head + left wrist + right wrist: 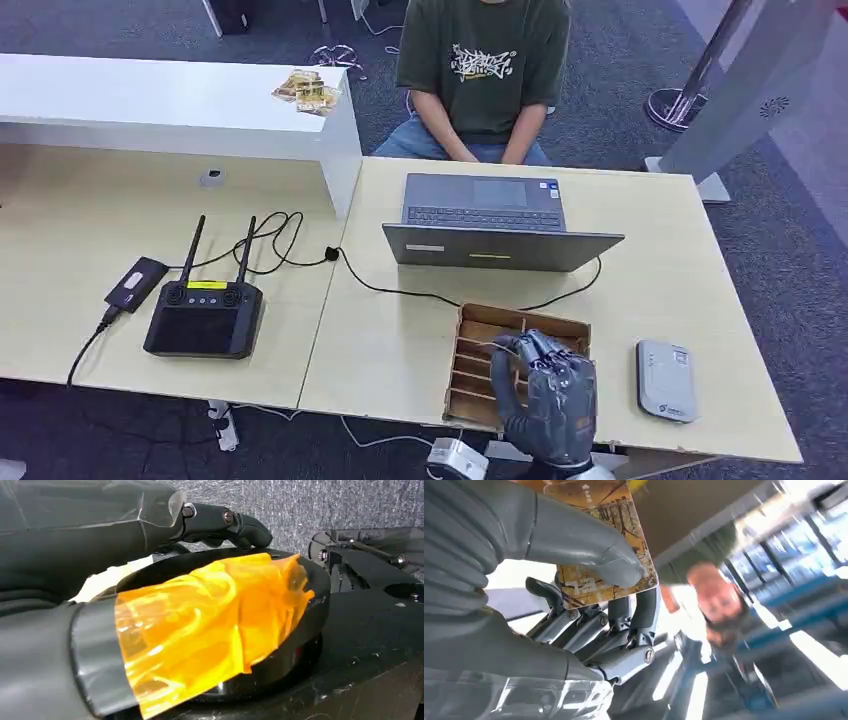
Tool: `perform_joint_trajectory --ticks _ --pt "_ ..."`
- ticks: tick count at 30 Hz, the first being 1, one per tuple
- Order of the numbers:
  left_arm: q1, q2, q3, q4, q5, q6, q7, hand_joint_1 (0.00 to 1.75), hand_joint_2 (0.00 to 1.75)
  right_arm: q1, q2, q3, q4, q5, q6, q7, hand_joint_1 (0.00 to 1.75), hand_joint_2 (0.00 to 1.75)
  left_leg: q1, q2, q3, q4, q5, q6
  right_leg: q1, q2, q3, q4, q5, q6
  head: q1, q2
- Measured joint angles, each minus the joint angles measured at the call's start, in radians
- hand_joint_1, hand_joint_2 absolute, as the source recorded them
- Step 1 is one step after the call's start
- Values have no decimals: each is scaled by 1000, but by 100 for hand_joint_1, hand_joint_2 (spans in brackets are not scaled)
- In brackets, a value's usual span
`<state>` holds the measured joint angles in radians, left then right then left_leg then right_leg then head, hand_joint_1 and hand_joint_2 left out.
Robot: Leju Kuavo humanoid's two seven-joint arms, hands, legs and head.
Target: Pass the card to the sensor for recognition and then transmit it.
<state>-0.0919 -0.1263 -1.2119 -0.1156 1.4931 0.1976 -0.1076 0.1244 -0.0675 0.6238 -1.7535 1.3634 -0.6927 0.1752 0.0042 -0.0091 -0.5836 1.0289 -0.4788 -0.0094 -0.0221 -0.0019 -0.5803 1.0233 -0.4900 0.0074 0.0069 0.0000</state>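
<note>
Right hand point(548, 397) raised over the wooden card box point(512, 368) at the table's point(640, 250) near edge, fingers pointing up — thumb point(584, 545) and fingers pinch a card point(611, 550), its top cut off in the wrist view. Left hand point(220, 522) hangs by the robot's body — grip state unclear. White sensor point(667, 380) just right of the box.

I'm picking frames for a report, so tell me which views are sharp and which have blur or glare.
Head view: evenly lit and sharp, from the open grey laptop to the dark grey right hand. Right wrist view: the yellow patterned card under the thumb is crisp, but the background is smeared and overexposed. Left wrist view: in focus, with glare on the crumpled orange film.
</note>
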Motion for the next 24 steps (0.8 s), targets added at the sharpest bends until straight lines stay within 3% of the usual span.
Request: perform_joint_trajectory --ticks 4,11,24 --pt "0 -1 0 0 0 0 0 0 0 29 14 -58 -61 -10 -2 -27 175 175 0 0 0 0 0 0 0 0 0 0 0 0 0 0" --pt "2 -1 6 0 0 -2 0 0 0 84 84 -173 -132 -55 -2 -146 175 175 0 0 0 0 0 0 0 0 0 0 0 0 0 0" --pt "3 -1 16 0 0 -7 0 0 0 117 166 -270 -136 -114 -2 -214 175 175 0 0 0 0 0 0 0 0 0 0 0 0 0 0"
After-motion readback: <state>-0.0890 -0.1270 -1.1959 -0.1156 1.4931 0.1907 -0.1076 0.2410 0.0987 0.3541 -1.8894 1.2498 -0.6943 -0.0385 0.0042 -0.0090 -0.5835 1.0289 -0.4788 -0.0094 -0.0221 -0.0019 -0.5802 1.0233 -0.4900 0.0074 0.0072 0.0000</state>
